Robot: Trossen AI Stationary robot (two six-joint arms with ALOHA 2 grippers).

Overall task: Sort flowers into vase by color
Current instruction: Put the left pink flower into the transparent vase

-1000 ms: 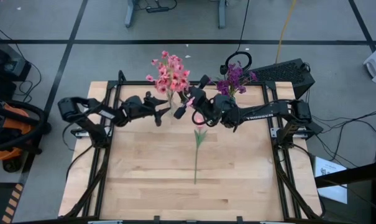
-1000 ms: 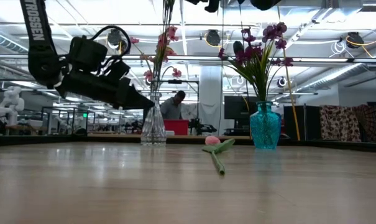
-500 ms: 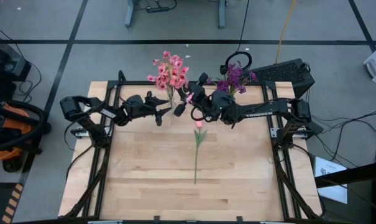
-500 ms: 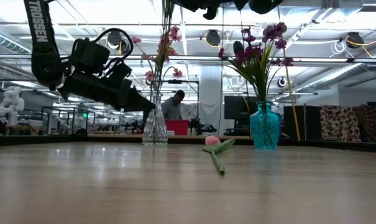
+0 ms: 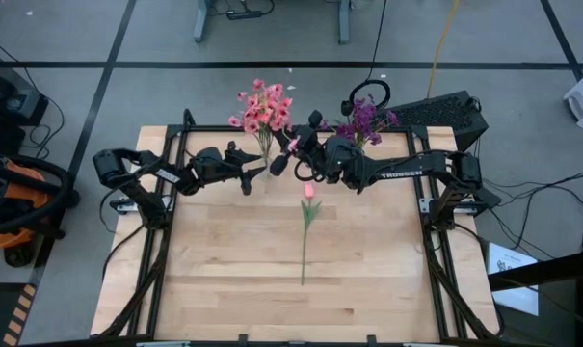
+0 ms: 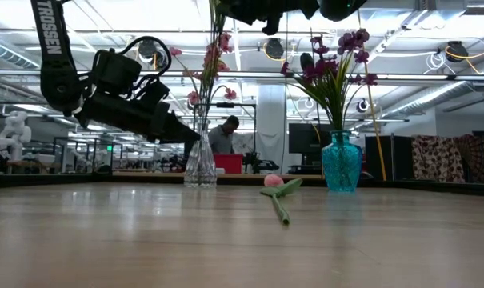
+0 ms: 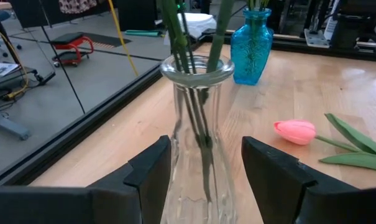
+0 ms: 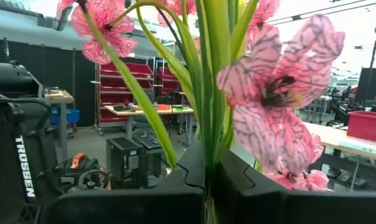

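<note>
Pink sprays in the clear vase, purple in the blue one, one tulip on the table.

The pink sprays stand upright in a clear glass vase near the table's twelve o'clock edge, their green stems bunched through its neck. One more pink spray, its petals veined dark, is upright with its green stem clamped between the right pincer's closed fingers, just beside that bunch. The purple sprays rise from a blue vase toward one o'clock. A pink tulip bud lies flat mid-table, its long green stem running toward six o'clock, well apart from both vases.
</note>
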